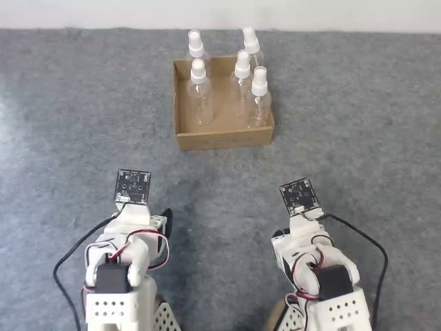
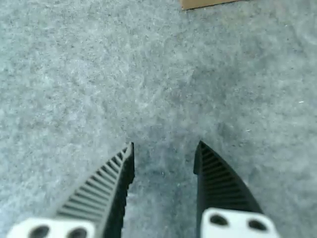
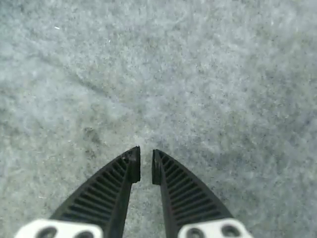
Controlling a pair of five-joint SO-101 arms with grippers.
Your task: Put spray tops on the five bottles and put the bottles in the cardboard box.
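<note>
**Five capped, boxed: job looks done**

Five bottles [image 1: 199, 93] stand upright in the cardboard box [image 1: 224, 139], each with a white spray top [image 1: 259, 81]. The rear pair's bases are hidden, so they are probably inside too. Nothing seems left to do. The left pincer [image 2: 163, 146] hangs half open over the grey table [image 1: 358, 138], holding nothing. The right pincer [image 3: 146, 157] is nearly closed, also holding nothing. Both are well short of the box.

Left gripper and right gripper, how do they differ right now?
The left gripper stands half open; the right gripper is nearly closed, a thin slit between its tips. A corner of the cardboard box lies ahead of the left gripper, grey carpet ahead of the right gripper. Both hold nothing.
</note>
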